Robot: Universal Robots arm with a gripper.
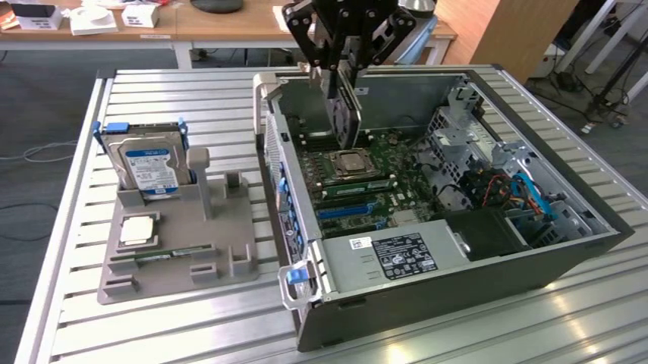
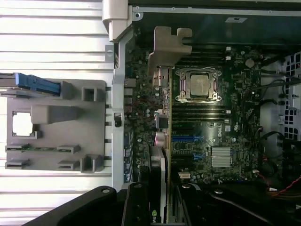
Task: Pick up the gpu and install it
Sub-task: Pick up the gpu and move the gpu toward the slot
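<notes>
Your jaws are gripping the gpu on edge, holding it inside the open case above the motherboard, toward its far end. You're aiming to keep the card upright and square to that board.

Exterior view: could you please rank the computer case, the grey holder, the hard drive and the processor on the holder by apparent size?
computer case
grey holder
hard drive
processor on the holder
The order is clear; no two look alike.

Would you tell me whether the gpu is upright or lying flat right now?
Upright: the gpu hangs on edge, clamped in the gripper, over the motherboard.
</notes>
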